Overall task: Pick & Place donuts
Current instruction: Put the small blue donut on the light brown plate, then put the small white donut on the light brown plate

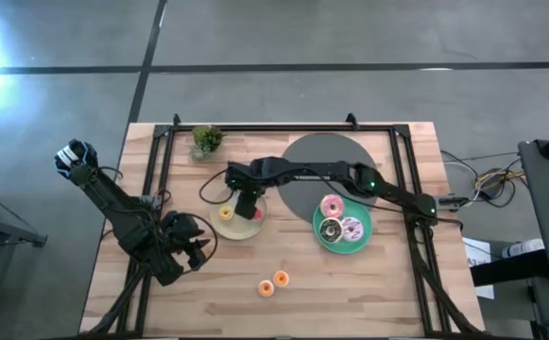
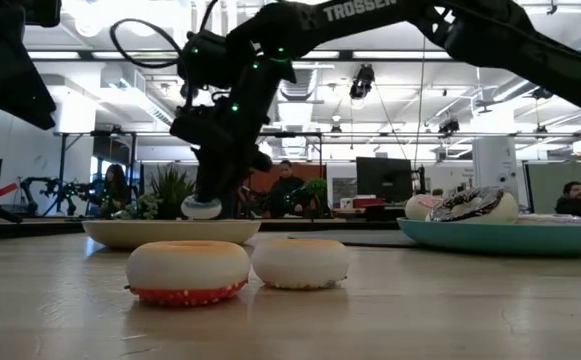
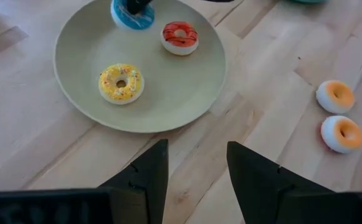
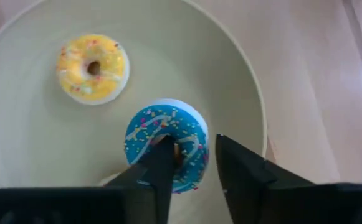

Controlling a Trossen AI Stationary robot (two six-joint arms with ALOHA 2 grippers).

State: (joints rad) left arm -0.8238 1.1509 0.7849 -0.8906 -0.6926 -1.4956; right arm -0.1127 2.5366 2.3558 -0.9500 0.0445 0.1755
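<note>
Right now the right gripper (image 4: 190,163) seems to pinch the blue donut (image 4: 166,149) between its jaws, just above the cream plate (image 4: 243,74); best released low so it settles flat.

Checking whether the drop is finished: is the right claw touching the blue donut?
Touching. The right wrist view shows the right claw with one finger through the hole of the blue donut and the other against its rim, over the cream plate.
</note>
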